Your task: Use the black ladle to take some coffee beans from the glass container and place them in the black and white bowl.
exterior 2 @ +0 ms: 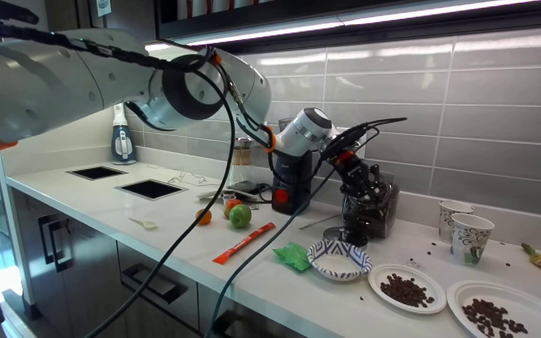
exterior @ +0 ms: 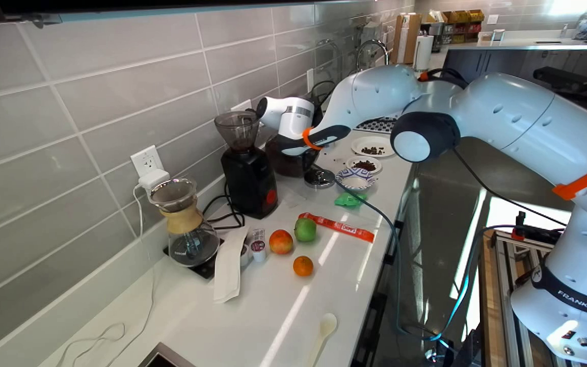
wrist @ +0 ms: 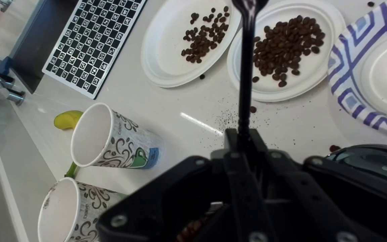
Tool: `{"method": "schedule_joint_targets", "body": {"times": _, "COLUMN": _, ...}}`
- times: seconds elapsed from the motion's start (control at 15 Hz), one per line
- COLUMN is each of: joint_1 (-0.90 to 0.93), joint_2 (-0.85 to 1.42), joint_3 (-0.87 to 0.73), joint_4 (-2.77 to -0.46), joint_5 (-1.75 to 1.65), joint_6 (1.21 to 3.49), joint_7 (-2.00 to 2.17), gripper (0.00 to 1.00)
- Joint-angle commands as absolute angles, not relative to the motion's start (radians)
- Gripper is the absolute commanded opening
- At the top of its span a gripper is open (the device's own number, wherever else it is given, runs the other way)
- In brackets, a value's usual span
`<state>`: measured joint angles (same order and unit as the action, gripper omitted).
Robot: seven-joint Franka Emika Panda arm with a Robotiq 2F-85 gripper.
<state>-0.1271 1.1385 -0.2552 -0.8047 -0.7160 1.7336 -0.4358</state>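
My gripper [wrist: 244,136] is shut on the black ladle [wrist: 246,77], whose shaft points away from the fingertips and leaves the top of the wrist view. The gripper also shows in an exterior view [exterior 2: 374,195], in front of and over the dark glass container [exterior 2: 389,213]. The container stands behind the wrist in an exterior view [exterior: 284,162]. Brown coffee beans [wrist: 193,229] show below the gripper in the wrist view. The bowl, white with a dark blue pattern [exterior 2: 339,264], sits in front of the container and at the wrist view's right [wrist: 354,60]. The ladle's far end is out of view.
A black grinder [exterior: 250,181] stands close beside the container. A round lid [exterior: 319,178] lies between container and bowl. Two paper cups [exterior 2: 471,237], a small plate of beans [exterior 2: 377,284] and a larger plate [exterior 2: 536,307] stand nearby. A green wrapper [exterior 2: 294,256] touches the bowl's side.
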Motion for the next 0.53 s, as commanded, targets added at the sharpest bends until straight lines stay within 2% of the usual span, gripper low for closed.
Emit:
{"method": "schedule_joint_targets", "body": {"times": 0.0, "joint_1": -0.132, "joint_2": 1.202, "joint_3": -0.234, "joint_4": -0.710, "joint_5": -0.689, "joint_6": 1.693, "joint_7": -0.460, "gripper": 0.02}}
{"method": "schedule_joint_targets", "body": {"times": 0.47, "joint_1": -0.163, "joint_2": 1.212, "joint_3": -0.201, "joint_4": -0.649, "joint_5": -0.579, "joint_6": 1.624, "joint_7": -0.460, "gripper": 0.02}}
